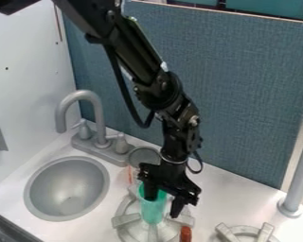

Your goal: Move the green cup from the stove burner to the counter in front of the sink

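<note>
Black two-finger gripper (163, 208) is open, holding nothing afaict, and the green plastic cup (153, 210) at its fingertips looks light, rim's best.

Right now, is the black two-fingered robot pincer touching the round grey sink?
Apart. The camera view shows flat white counter between the pincer and the sink. The pincer is over at the tall green cup.

Arm (140, 61): slants from top | tool (163, 207): downward (fingers parted)
</note>
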Robot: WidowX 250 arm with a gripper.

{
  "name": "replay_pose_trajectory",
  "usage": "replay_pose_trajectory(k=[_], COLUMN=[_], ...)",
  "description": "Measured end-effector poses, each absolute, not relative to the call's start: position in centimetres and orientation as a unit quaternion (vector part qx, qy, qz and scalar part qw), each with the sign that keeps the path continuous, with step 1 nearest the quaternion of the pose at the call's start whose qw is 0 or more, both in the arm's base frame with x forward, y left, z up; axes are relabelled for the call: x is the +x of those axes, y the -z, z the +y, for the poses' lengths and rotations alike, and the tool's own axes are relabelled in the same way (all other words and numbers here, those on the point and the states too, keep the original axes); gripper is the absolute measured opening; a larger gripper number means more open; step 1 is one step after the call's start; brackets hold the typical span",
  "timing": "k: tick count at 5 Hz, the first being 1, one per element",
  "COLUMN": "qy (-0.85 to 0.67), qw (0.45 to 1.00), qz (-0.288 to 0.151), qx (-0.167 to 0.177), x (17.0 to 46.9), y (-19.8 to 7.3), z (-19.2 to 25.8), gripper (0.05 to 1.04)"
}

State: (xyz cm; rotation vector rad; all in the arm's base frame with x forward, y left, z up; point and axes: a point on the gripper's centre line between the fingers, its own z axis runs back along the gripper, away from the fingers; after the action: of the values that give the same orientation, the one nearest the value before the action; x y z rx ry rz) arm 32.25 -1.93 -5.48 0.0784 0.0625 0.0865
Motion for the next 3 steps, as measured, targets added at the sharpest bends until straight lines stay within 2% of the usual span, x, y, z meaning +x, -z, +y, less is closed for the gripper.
replay_pose_trajectory(k=[1, 2, 3], qy=[-0.043, -0.036, -0.039], qw=[0.998, 0.999, 0.998], qz=[0.025, 0.028, 0.036], qx=[0.031, 0.027, 0.030], x=[32.3, 32.1, 31.5], y=[5.8, 5.8, 4.8], z=[-1.9, -1.7, -1.2], gripper=[0.344, 0.173, 0.107])
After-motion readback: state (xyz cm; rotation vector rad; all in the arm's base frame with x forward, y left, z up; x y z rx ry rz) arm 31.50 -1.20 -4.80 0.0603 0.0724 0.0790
